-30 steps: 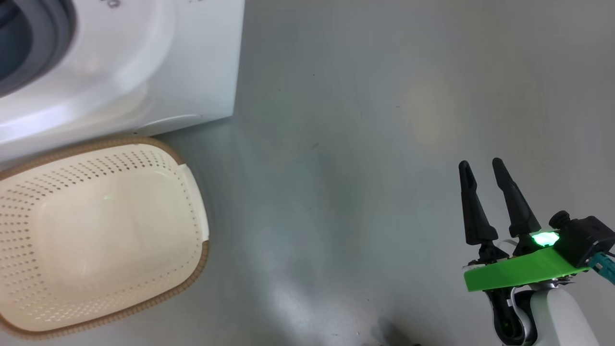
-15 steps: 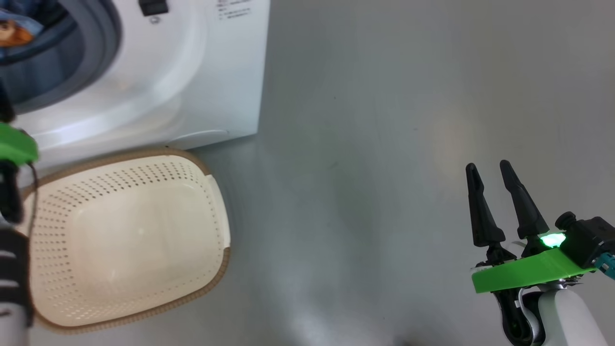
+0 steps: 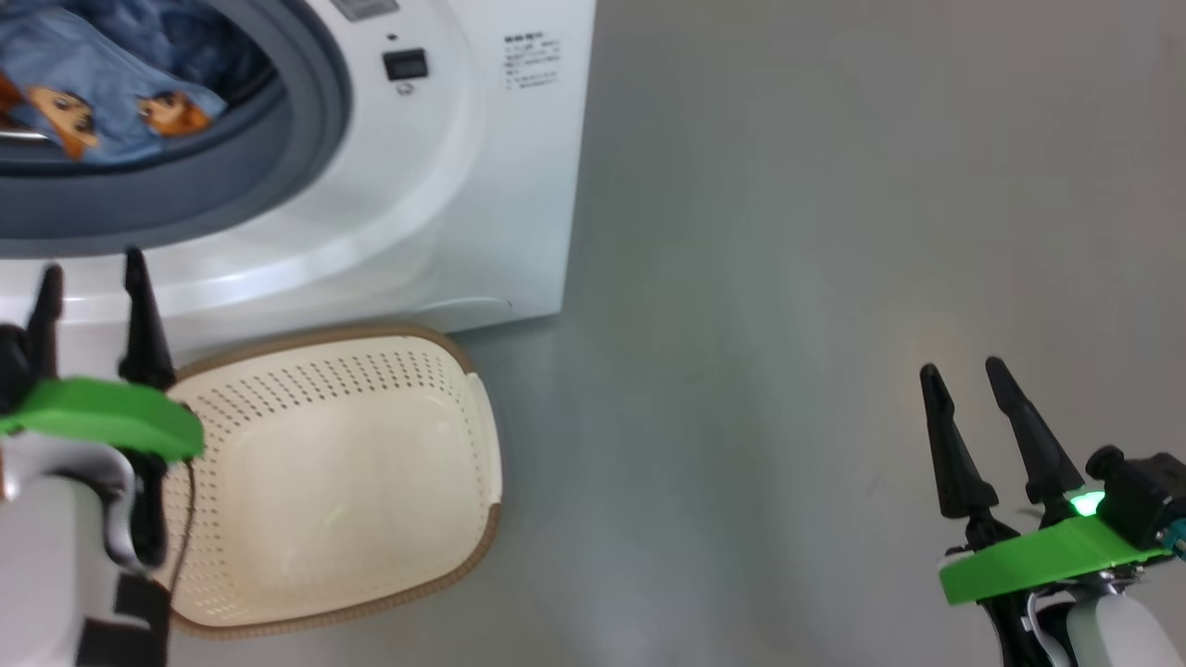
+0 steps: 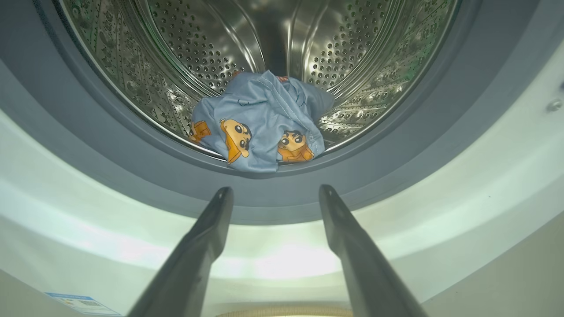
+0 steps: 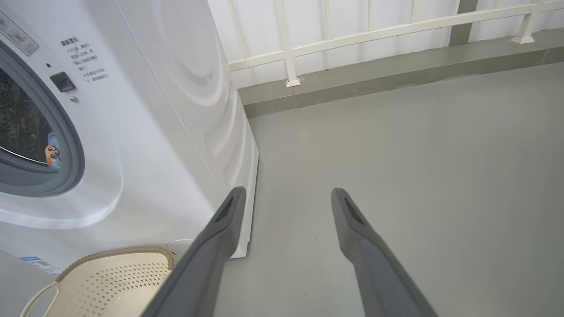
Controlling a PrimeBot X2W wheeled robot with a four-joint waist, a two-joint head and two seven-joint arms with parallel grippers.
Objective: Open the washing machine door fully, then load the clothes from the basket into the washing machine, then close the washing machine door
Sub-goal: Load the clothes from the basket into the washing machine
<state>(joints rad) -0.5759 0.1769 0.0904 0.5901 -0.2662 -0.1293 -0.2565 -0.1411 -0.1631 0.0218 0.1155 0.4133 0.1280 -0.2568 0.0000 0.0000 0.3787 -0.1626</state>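
**Left gripper.** The left gripper [image 4: 275, 190] is open: its two fingers stand well apart, with nothing between them. It points into the mouth of the washing machine [image 3: 445, 185]. In the left wrist view the fingertips lie over the lower band of the grey-blue seal [image 4: 418, 132].

**Clothes.** The clothes [image 4: 260, 125] lie inside the steel drum [image 4: 352, 53]. They are bunched at the front of the drum floor, against the inner lip of the seal. In the left wrist view the bundle sits above the fingertips, centred on the gap between the two fingers and apart from both.

**Basket.** The basket [image 3: 371, 375] stands on the floor [image 3: 788, 324], close against the foot of the machine and below the opening. In the head view the left gripper overlaps the basket's left rim.

**Right gripper.** The right gripper [image 3: 962, 369] is also open and holds nothing. It hangs over bare floor, well apart from the machine, the basket and the clothes, on the robot's right side.
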